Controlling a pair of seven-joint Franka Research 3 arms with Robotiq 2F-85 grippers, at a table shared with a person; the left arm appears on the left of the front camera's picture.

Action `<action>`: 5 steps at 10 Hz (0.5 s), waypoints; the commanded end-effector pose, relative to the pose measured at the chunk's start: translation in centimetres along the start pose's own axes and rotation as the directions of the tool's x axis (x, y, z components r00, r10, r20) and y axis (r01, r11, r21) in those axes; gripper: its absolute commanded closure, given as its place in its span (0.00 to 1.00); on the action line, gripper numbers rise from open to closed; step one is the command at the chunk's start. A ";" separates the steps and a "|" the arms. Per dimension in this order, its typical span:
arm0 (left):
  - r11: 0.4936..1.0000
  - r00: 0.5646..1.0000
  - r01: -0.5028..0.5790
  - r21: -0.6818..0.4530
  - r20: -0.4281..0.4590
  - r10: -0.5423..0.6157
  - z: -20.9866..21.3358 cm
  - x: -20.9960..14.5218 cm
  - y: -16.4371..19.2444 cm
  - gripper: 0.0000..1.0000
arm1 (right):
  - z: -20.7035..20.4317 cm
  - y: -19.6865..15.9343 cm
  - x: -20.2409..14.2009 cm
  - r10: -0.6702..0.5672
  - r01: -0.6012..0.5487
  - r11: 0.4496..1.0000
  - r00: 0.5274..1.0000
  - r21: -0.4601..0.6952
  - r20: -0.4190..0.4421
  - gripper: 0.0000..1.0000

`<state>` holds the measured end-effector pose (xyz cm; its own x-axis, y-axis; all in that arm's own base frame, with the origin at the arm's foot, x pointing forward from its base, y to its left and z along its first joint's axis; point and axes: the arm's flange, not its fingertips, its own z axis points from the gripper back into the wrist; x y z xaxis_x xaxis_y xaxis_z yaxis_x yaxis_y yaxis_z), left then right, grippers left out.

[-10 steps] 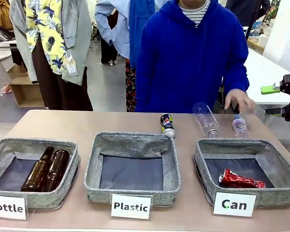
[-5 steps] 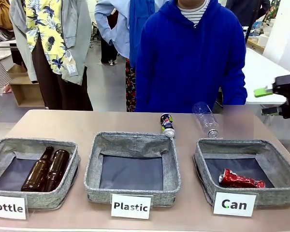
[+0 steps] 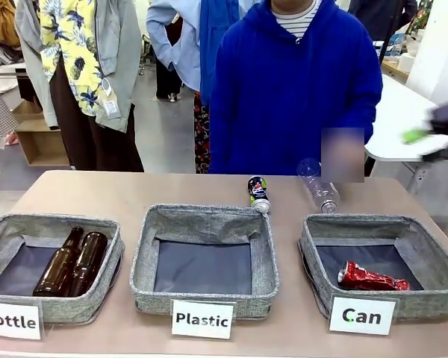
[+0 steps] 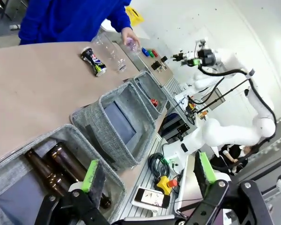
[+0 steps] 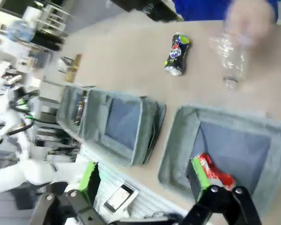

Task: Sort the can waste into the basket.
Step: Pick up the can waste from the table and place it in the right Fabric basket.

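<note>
Two drink cans are counted, and only one is sorted so far. At the far left, the left gripper [image 4: 146, 168] is held with its jaws spread wide and empty above the "Bottle" basket [image 3: 0, 233], where two brown glass bottles [image 3: 71, 262] are laid side by side; nothing there is altered. The "Plastic" basket [image 3: 201, 219] in the middle is seen with only its dark lining. Just behind its far right corner, the dark blue-black can [image 3: 258, 193] is left lying on the table [image 3: 97, 194], unmoved over the last second, near but apart from a clear plastic bottle [image 3: 318, 185] to its right. Farther right, the small plastic bottle that was under the person's hand a second ago is gone from the table, and the hand [image 4: 129, 35] is drawn back to the far edge; whether that bottle is carried in it cannot be told. The crushed red can [image 3: 372, 277] is found on the lining of the "Can" basket [image 3: 308, 250], toward its near wall. At the right edge, the right gripper [image 3: 425, 145] is smeared by motion and raised a little, its jaws parted on nothing. The dark can is judged to be the one can left to fetch, and the space around it is now less crowded.
</note>
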<state>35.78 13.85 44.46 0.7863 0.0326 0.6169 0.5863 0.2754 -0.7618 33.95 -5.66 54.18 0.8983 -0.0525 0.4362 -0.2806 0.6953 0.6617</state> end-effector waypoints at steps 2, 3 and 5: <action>1.000 1.000 -0.007 0.002 -0.007 0.007 0.0 0.0 -0.3 0.00 | 13.7 -7.8 -11.5 -0.061 0.029 0.976 0.988 0.214 0.145 0.00; 1.000 1.000 -0.007 0.002 -0.007 0.007 0.0 0.0 -0.3 0.00 | 14.8 -10.4 -13.3 -0.130 0.078 0.964 0.972 0.254 0.196 0.00; 1.000 1.000 -0.007 0.002 -0.007 0.007 0.0 0.0 -0.3 0.00 | 13.9 -13.4 -14.7 -0.245 0.160 0.934 0.938 0.320 0.247 0.00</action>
<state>35.75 13.83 44.44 0.7867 0.0321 0.6165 0.5860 0.2753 -0.7621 16.46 -24.50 48.00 0.8294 -0.3774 0.4118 -0.2386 0.4272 0.8721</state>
